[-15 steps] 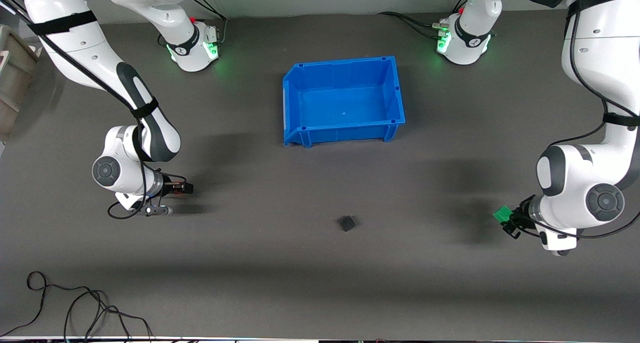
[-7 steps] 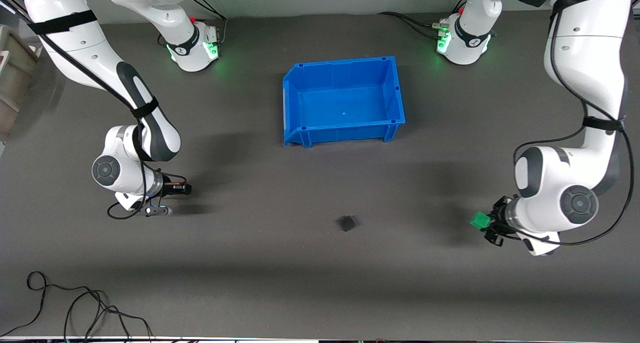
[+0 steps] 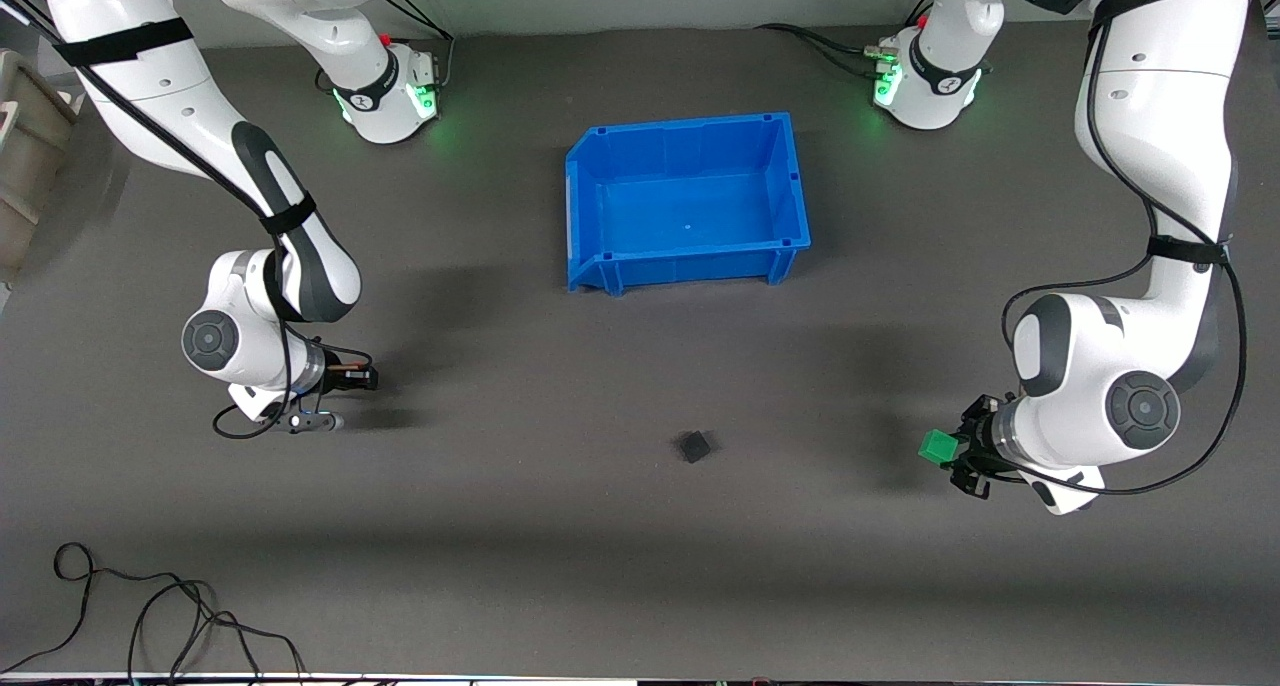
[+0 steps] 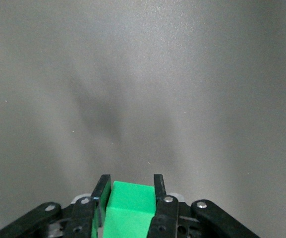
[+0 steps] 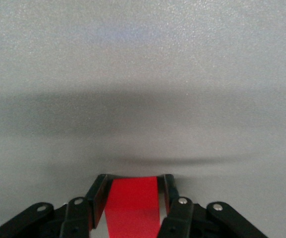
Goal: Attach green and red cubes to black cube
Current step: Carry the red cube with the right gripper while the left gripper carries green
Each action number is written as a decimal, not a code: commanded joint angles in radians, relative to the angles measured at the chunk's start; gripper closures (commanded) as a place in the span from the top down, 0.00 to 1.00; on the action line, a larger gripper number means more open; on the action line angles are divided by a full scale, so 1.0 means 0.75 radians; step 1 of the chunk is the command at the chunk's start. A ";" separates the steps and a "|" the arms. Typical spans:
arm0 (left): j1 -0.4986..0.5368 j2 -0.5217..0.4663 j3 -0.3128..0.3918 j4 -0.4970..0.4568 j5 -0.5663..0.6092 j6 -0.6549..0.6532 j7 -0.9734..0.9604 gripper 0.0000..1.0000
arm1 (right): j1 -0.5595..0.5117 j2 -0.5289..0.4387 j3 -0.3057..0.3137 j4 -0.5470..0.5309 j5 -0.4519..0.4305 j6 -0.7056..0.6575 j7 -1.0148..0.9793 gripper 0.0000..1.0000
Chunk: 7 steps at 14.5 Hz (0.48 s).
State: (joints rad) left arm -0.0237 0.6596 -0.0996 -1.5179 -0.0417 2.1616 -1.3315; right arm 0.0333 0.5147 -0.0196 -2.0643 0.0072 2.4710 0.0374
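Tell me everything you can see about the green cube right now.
The green cube is small, bright green and plain, with flat matte faces and crisp edges; its material looks like plastic or foam. The left tool is shut on it, one black finger pressed against each of two facing sides. It hangs above the bare dark table, toward the left arm's end, apart from the black cube. Its rear portion sits hidden between the fingers.

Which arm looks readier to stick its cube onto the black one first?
Probably the left. Its claw grips the green cube, roughly level with the black cube. The right claw, still closing on the red cube, sits farther off.
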 commanded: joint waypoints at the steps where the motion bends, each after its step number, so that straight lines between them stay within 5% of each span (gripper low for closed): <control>1: -0.011 0.018 0.008 0.038 -0.018 -0.013 -0.027 0.00 | -0.008 0.009 0.002 -0.001 -0.024 0.017 -0.015 0.21; 2: -0.011 0.018 0.008 0.040 -0.020 -0.015 -0.029 0.00 | -0.010 0.007 0.002 -0.001 -0.022 0.017 -0.015 0.00; 7: -0.034 0.047 0.008 0.099 -0.053 -0.015 -0.119 0.00 | -0.030 -0.019 0.000 0.010 0.066 -0.020 0.072 0.00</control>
State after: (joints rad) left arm -0.0254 0.6641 -0.1003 -1.4923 -0.0667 2.1650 -1.3901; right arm 0.0279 0.5108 -0.0204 -2.0631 0.0194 2.4702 0.0548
